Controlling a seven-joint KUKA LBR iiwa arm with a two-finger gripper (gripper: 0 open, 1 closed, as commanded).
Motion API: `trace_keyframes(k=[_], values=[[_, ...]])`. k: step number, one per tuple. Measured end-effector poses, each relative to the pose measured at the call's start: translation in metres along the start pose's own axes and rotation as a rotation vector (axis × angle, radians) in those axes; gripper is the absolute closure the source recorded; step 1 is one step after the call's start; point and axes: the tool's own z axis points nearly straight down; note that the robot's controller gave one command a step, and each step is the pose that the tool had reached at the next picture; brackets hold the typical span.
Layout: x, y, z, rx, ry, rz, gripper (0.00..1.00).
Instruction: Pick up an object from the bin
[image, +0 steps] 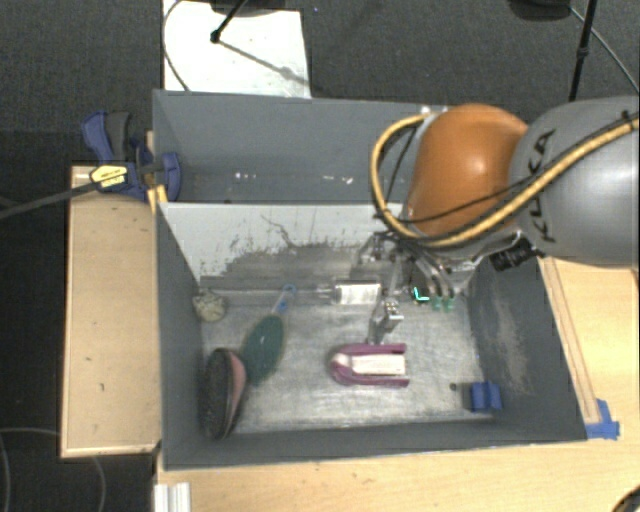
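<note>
My gripper (384, 320) hangs in the middle of the bin, below the orange cover. It is just above a purple and white oblong thing (370, 365) that lies flat on the floor, with a small gap between them. Behind the gripper, near the back wall, lies a clear tube with a white end (352, 293). Nothing shows in the gripper.
On the left lie a teal brush with a blue handle (264, 342), a dark oval pad with a pink edge (222, 390) and a small beige ball (210, 306). A small blue block (483, 397) sits at the front right.
</note>
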Motion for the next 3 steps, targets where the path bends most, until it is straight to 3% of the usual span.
trace_keyframes(k=[1, 2, 3], values=[[0.073, 0.004, 0.121, -0.003, -0.015, 0.163, 0.0], [0.069, 0.004, 0.116, -0.004, -0.024, 0.166, 1.0], [0.076, -0.031, -0.036, 0.001, -0.014, -0.066, 1.0]])
